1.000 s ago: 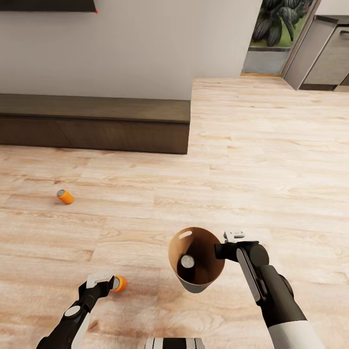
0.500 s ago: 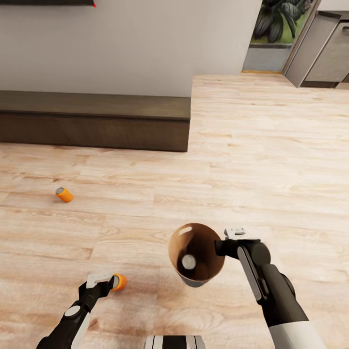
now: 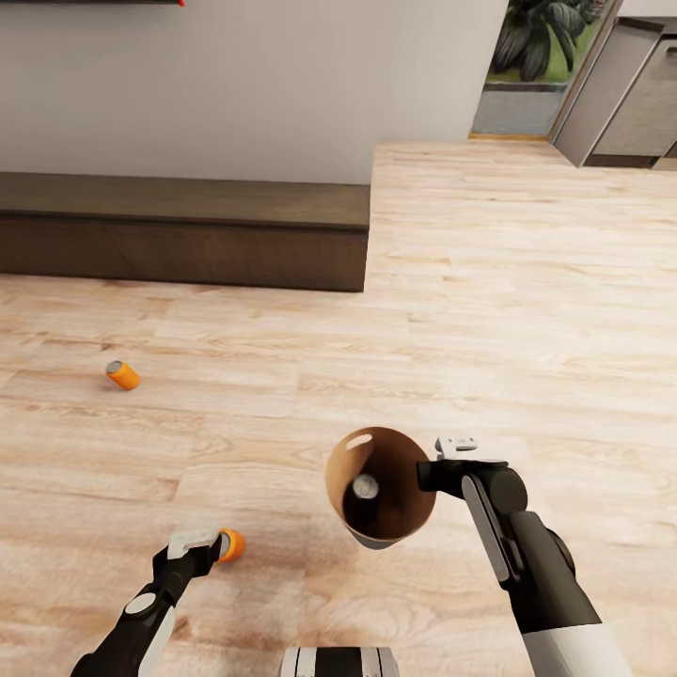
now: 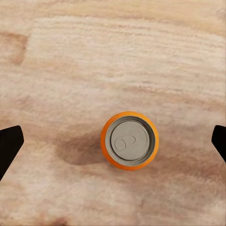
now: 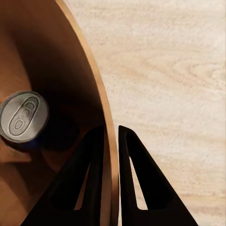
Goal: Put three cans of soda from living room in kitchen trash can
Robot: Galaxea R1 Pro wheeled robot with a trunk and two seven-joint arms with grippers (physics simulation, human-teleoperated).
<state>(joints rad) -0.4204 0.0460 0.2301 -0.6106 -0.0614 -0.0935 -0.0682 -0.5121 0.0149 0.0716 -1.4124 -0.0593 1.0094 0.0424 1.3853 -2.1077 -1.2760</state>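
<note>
My right gripper point(image 3: 429, 477) is shut on the rim of the trash can point(image 3: 381, 527) and holds it off the light wood floor, its brown inside point(image 5: 52, 56) facing up. In the right wrist view the two fingers point(image 5: 92, 155) pinch the bin's wall. One soda can point(image 3: 365, 487) lies inside the bin, its grey top point(image 5: 23, 115) showing. A second orange can point(image 3: 231, 544) stands upright on the floor; my left gripper point(image 4: 113, 143) hangs open above it, fingertips wide on either side of the can point(image 4: 129, 140). A third can point(image 3: 122, 375) stands upright, far left.
A long low dark-brown cabinet point(image 3: 188, 235) runs along the white wall behind. At the back right, an opening shows grey kitchen cabinets point(image 3: 639, 103) and a window with plants point(image 3: 536, 47). Light wood floor point(image 3: 489, 310) stretches to the right.
The bin has risen a little in my right gripper and the can inside has shifted. The whole view has slid slightly. The left gripper stays over the upright can.
</note>
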